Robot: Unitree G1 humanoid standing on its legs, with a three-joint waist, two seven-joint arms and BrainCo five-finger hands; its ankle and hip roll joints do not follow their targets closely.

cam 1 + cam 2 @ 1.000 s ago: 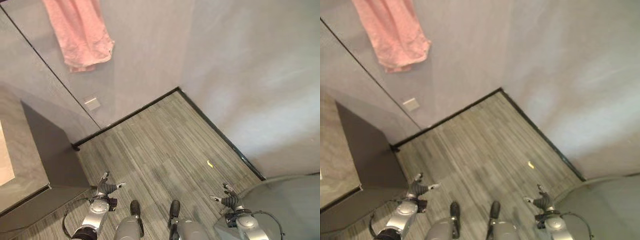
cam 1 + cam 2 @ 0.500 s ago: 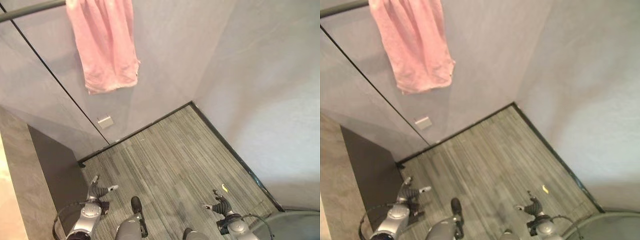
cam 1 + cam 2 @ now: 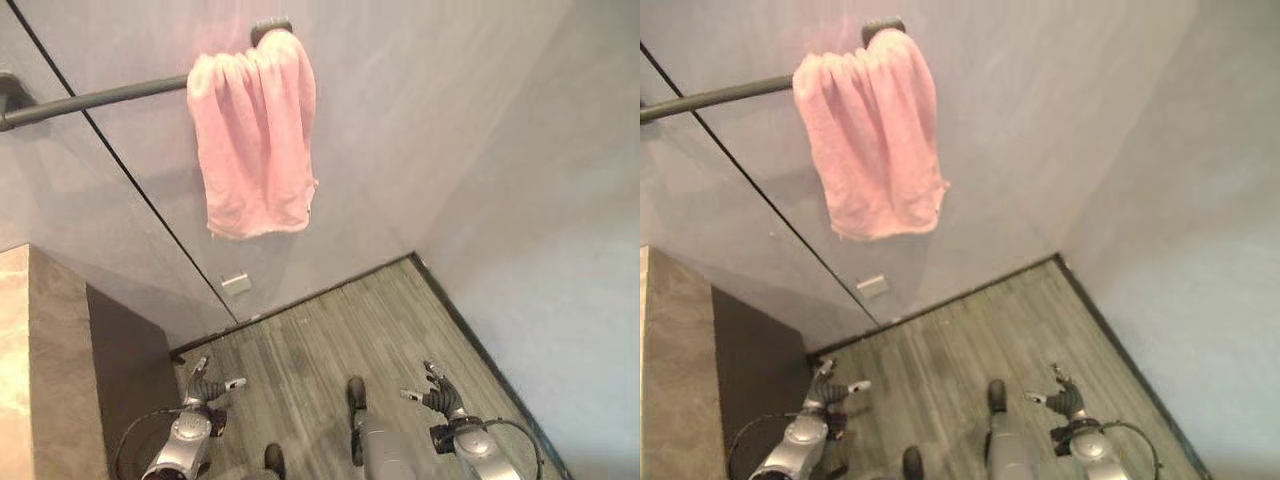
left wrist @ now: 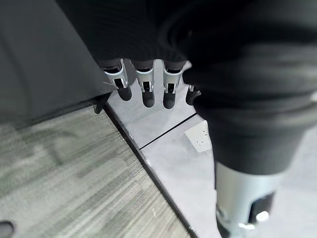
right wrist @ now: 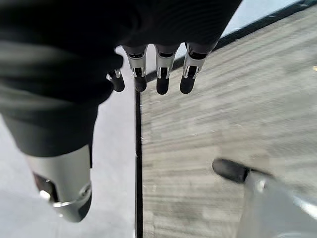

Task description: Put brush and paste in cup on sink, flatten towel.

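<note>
While the pink towel point(image 3: 255, 140) hangs bunched up at the right end of the dark towel rail point(image 3: 95, 98), gathered into folds and not spread out, I'd judge the flattening step is the one in hand, and it has not begun. Both hands are low, well below the towel but well above the floor point(image 3: 330, 330). The left hand point(image 3: 205, 386) has its fingers point(image 4: 144, 91) straight and relaxed, holding nothing. Same story on the right hand point(image 3: 436, 393): fingers point(image 5: 161, 79) straight, released, nothing in them.

No brush, paste or cup to be seen from here, so I can't say where that part of the task stands.

Next move, as I read it: both arms need to rise a long way to reach the towel, then take its lower hem or side edges and draw the cloth along the rail, away from the rail's right wall mount, so the folds open out.

Room for that looks decent. Below the towel the wall is bare apart from a small white wall plate point(image 3: 236, 284) near the floor. To the left of the towel a stone-topped tabletop point(image 3: 40, 370) juts out with a hard corner, and that's the edge the left arm must clear on the way up. To the right of the towel the walls meet in a corner, so the right arm has less sideways room
</note>
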